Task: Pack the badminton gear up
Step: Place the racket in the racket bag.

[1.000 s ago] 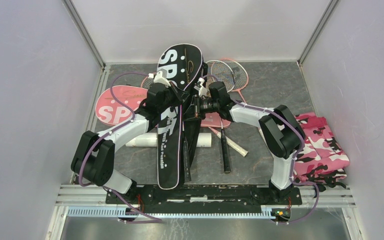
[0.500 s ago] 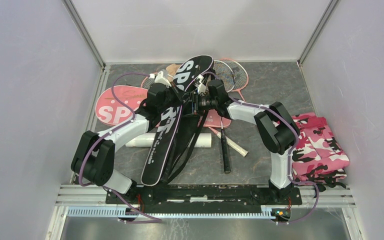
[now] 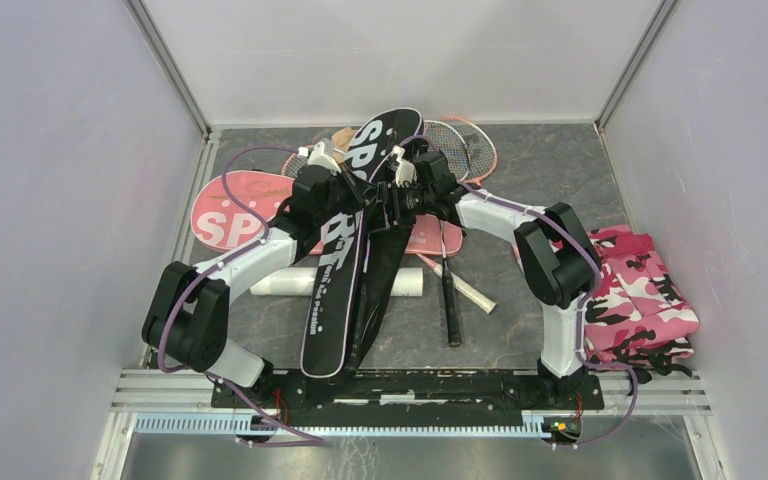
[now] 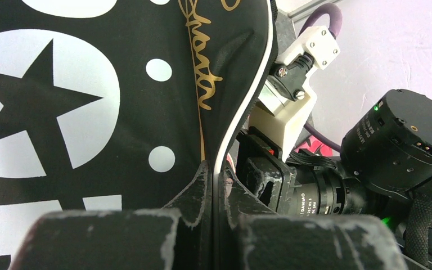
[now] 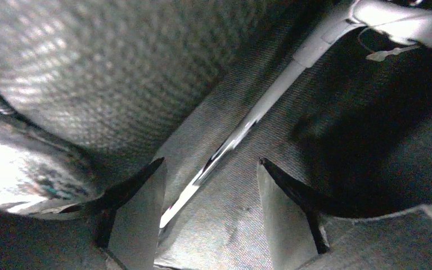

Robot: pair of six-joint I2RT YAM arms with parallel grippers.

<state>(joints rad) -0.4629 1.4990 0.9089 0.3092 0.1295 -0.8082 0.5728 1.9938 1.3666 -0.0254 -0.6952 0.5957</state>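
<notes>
Near end of the black cover (image 3: 332, 300) down by the arm bases, lying across the white tube (image 3: 280, 285). Printed with a large white "SP" higher up and gold script, unreadable, beside its white-piped edge. Left gripper (image 4: 216, 175) clenched on that edge. Right gripper (image 5: 211, 163) released, fingers spread against the cover's dark fabric. "DAMIAO" on a motor housing (image 4: 315, 194) just right of the cover. Left of the cover, pink cover (image 3: 228, 215) reading "SP". Beyond the cover, rackets (image 3: 460, 148).

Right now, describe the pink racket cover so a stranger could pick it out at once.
Start at the dark grey table and go to its left edge, beside the left arm. The pink cover lies flat there, partly under that arm. Unlike the black cover in the middle and the open-strung rackets behind, it is a solid pink oval with white letters.
</notes>
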